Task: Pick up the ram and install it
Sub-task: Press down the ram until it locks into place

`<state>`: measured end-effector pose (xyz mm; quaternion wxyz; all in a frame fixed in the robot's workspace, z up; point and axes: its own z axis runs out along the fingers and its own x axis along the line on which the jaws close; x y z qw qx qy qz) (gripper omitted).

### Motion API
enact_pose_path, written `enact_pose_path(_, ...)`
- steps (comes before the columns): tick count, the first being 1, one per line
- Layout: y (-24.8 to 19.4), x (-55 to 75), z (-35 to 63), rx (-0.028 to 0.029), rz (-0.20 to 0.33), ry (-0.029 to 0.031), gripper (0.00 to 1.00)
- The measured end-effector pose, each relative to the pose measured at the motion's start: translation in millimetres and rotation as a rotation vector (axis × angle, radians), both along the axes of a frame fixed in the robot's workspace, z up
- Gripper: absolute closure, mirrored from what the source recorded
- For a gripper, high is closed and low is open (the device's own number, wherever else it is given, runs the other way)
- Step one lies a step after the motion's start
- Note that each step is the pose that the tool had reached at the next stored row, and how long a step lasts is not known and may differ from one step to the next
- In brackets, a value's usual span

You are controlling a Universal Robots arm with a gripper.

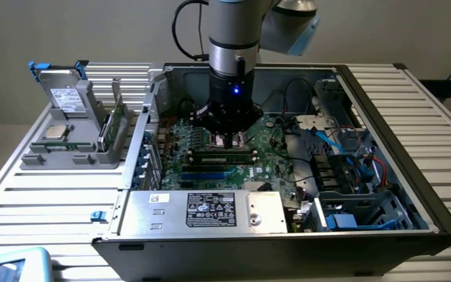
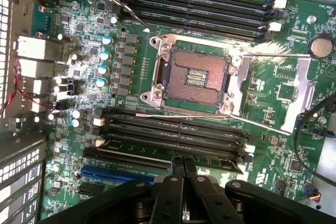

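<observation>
Directly beneath the closed fingertips of the black claw (image 2: 182, 162) lies the slim green ram stick (image 2: 210, 157), seated lengthwise in one of the long black memory slots (image 2: 173, 132) of the green motherboard (image 2: 273, 93); the fingers press together at its upper edge, with nothing held between them. Just beyond the claw's tips sits the open square processor socket (image 2: 195, 76) with its silver metal frame and its thin lever swung aside, and past that runs a second bank of black slots (image 2: 199, 6). Seen from the exterior view, the grey robot arm (image 1: 234, 35) reaches straight down into the open black computer case (image 1: 366, 94), its claw (image 1: 227, 140) low over the board. Well away from the claw, toward the exterior view's left, a grey plastic parts holder (image 1: 61, 154) stands on the slatted white table (image 1: 45, 200), carrying a square silver processor chip (image 1: 56, 131) and a grey drive box with blue tabs (image 1: 67, 94).
</observation>
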<state>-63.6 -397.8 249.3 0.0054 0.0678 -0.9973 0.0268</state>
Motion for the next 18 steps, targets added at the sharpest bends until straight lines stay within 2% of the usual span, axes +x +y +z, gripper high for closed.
enact_pose_path(6, 0.0, -0.1, 0.1, -0.0006, -0.069, -0.0021, 0.89)
enact_pose_path(8, 0.0, -0.1, 0.0, -0.0028, -0.088, -0.0027, 0.89)
enact_pose_path(11, 0.0, 0.0, 0.0, -0.0095, -0.113, -0.0030, 0.89)
enact_pose_path(18, 0.0, -0.1, 0.0, -0.0107, -0.121, -0.0033, 0.89)
